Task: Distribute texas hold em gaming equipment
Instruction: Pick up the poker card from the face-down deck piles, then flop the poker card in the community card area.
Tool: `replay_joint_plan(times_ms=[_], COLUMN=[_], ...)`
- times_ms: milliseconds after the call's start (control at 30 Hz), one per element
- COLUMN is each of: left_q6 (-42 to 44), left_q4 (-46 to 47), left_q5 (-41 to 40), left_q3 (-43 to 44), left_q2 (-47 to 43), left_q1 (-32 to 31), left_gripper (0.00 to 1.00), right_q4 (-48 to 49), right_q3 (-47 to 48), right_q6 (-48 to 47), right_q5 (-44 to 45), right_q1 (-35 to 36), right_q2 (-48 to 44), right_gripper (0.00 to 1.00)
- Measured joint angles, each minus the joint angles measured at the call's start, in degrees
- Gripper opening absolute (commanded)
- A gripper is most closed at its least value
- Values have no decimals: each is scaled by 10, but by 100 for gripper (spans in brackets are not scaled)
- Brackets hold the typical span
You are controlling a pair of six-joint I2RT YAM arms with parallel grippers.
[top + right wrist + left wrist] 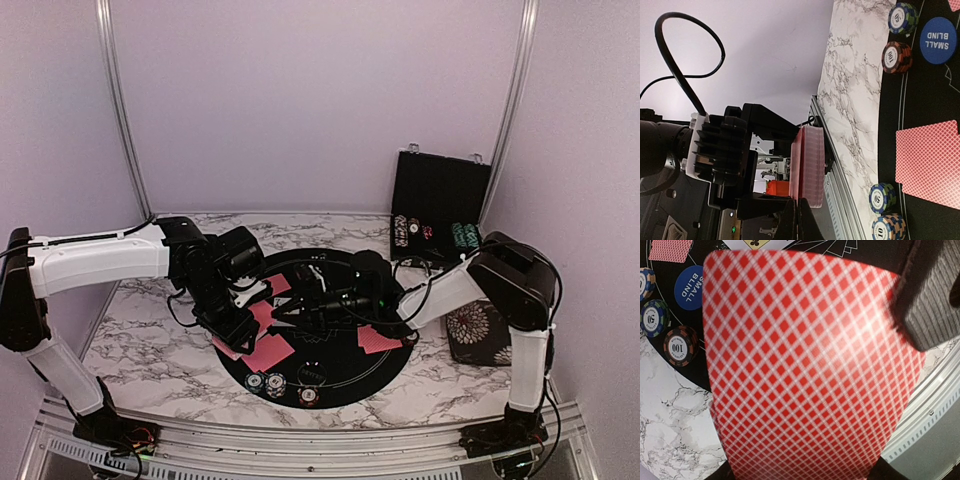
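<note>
Progress seems to be about the middle. Several cards (pixel 270 351) lie red side up on the black mat (pixel 350 368), and small stacks of chips (pixel 275 385) and a blue button (pixel 690 287) sit at its near edge. More chips are left in the open case (pixel 440 185), and most cards are not dealt yet.

The left gripper (pixel 235 322) clamps the deck (pixel 805 370) above the left part of the mat. The right gripper (pixel 796 222) is closed at the edge of the deck; I cannot tell if it pinches a card.

The button reads SMALL BLIND. A red chip (pixel 680 345) says 100, a green chip (pixel 653 317) says 50, and a blue chip (pixel 888 227) says 10.
</note>
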Motion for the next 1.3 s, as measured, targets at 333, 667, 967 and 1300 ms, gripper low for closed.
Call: replay_joint_plan(times_ms=[333,667,967,1300], left_q6=[0,0,0,-1], left_q4=[0,0,0,0], left_q5=[0,0,0,-1], left_q3=[0,0,0,-7], left_q2=[0,0,0,0], left_q1=[0,0,0,0], left_gripper=[51,51,51,51], right_q4=[50,64,-15,-341], right_q3=[-33,-62,-102,-30], right_q6=[39,45,-37,-408], right_q5=[-2,-5,-1,165], right_q1=[-23,-46,-95,-126], right_q2=[-11,-56,-115,-206], right_gripper=[0,0,0,0])
